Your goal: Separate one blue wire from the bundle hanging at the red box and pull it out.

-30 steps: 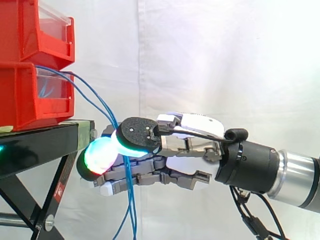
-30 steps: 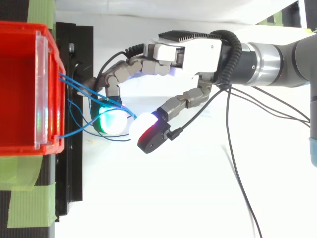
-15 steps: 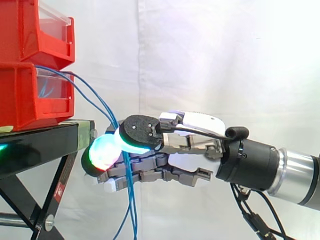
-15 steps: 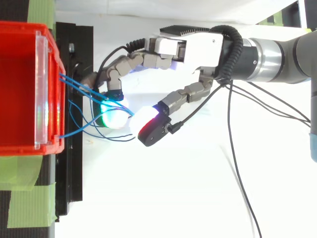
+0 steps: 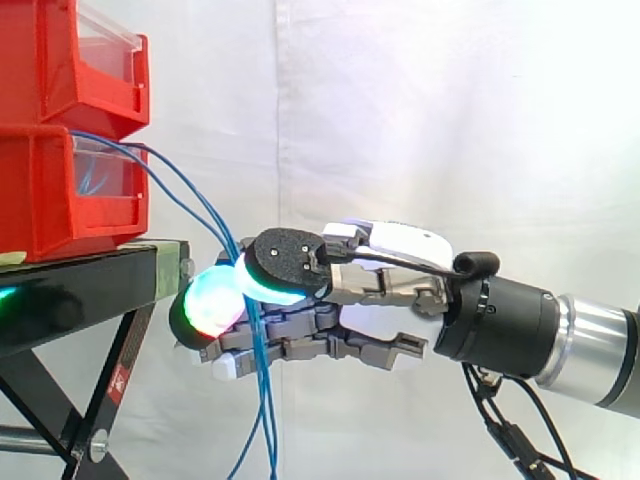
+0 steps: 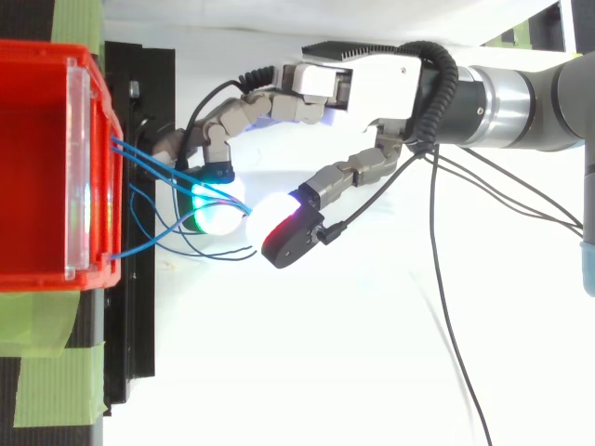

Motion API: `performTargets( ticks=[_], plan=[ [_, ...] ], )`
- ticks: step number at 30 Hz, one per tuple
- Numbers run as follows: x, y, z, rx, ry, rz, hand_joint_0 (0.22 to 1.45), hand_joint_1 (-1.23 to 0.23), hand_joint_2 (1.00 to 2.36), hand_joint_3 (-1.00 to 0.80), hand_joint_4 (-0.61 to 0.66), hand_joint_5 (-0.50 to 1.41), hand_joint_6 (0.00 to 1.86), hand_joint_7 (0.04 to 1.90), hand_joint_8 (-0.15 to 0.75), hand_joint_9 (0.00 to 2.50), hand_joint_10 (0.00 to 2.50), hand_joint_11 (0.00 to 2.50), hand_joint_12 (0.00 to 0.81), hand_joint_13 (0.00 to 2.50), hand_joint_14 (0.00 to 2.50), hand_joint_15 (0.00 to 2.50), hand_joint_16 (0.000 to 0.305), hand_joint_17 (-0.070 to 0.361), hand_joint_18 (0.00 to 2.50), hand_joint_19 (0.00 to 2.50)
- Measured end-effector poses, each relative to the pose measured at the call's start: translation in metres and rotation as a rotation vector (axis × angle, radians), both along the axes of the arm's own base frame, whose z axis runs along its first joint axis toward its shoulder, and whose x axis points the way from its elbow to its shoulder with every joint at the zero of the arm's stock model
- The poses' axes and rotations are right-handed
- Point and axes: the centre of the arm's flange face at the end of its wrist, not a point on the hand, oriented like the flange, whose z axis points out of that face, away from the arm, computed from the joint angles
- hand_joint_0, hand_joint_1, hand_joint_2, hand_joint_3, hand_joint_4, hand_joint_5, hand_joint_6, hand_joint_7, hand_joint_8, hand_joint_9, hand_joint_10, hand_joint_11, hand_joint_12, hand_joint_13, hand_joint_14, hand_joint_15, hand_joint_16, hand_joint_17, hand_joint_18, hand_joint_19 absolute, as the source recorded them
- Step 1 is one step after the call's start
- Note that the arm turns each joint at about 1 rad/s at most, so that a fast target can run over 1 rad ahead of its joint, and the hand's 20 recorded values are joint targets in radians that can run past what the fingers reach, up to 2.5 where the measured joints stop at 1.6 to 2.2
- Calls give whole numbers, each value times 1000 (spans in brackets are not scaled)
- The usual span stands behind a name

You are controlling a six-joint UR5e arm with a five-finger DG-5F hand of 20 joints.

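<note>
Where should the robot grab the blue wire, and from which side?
Pinch the blue wire on its sloping stretch just past the red box, coming level from the right like the hand: there the strands fan apart, clear of the black stand.

No text, label or number is legible anywhere

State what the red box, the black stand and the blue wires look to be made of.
By the look: red box, probably moulded plastic, smooth, slightly glossy, with a clear front panel; black stand, likely painted metal, glossy enough to mirror a green glow; blue wires, thin plastic-looking sheath, draping in loose curves.
</note>
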Motion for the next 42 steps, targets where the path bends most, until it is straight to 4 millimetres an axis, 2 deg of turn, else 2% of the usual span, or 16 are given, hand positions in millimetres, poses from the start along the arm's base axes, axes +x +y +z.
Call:
performTargets(
  ticks=[14, 42],
  plan=[
    [0, -8, 4, -9, -27, 2, 630, -670, 1014, -341, 262, -201, 728, 1041, 287, 379, 6, 259, 393, 461, 12, 341, 53, 119, 379, 505],
    [-1, 0, -1, -46, 4, 1, 625, -664, 1015, -337, 264, -204, 736, 1036, 287, 380, 6, 261, 393, 467, 12, 342, 53, 119, 383, 515]
  ],
)
